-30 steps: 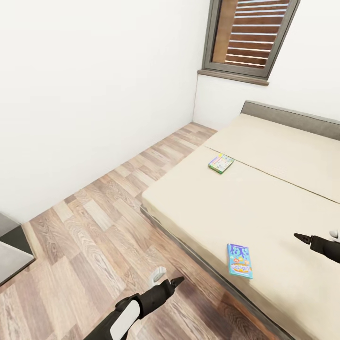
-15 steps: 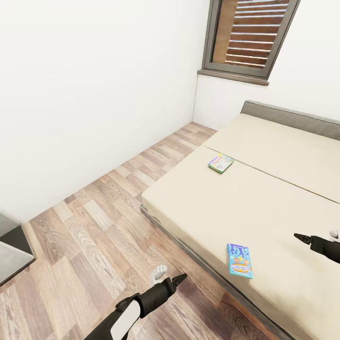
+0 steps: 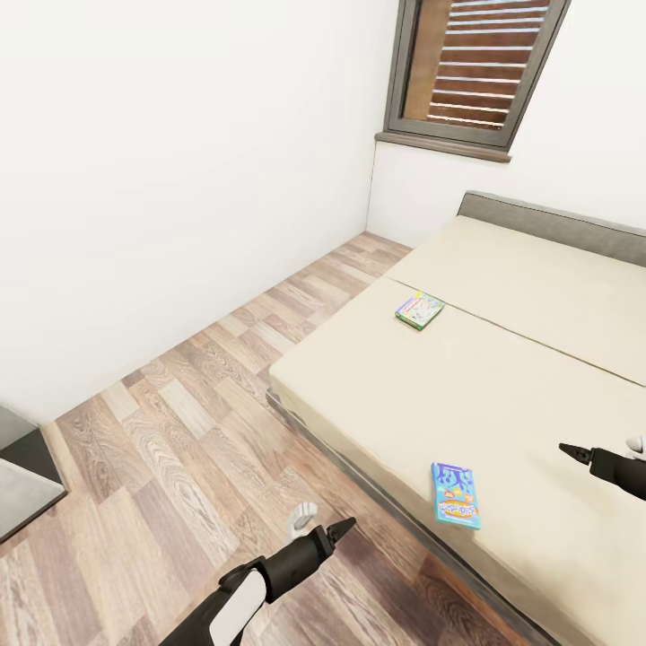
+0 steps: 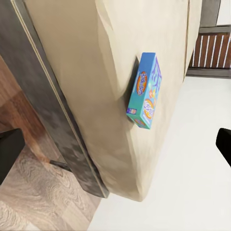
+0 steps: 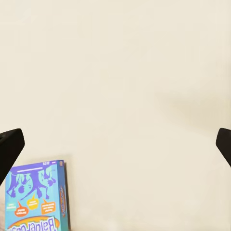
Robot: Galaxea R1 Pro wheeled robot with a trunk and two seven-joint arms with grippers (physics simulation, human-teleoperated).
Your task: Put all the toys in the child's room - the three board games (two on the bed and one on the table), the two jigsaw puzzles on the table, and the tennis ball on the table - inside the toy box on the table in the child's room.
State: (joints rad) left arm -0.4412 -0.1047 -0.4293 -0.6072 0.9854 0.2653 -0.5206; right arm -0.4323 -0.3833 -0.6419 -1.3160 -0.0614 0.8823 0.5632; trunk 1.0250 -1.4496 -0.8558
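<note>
Bedroom, head view: white walls [image 3: 161, 179], wood-plank floor [image 3: 179, 431] across the lower left of the frame, 1 slatted window [image 3: 475, 63] in a grey frame at the upper right.

Item 1: bed [image 3: 538, 377], beige cover, grey headboard at the right edge, filling the right half of the frame.

Item 2: blue board game [image 3: 455, 494], lying flat on the bed near its front edge, lower centre-right of the frame. In the left wrist view the same box [image 4: 144, 91] lies on the beige cover close to the mattress edge; in the right wrist view its corner [image 5: 36, 197] sits at the lower left of the frame.

Item 3: green board game [image 3: 419, 310], flat on the bed near its far-left corner, centre of the frame, well apart from item 2.

Item 4: left gripper [image 3: 339, 528], bottom centre of the frame, over the floor beside the bed; fingers spread wide, empty.

Item 5: right gripper [image 3: 567, 449], right edge of the frame, over the bed, apart from item 2; in the right wrist view its dark fingertips [image 5: 10, 149] stand at opposite edges of the frame, spread wide, holding nothing.

Item 6: grey furniture corner [image 3: 22, 475], left edge of the frame.
</note>
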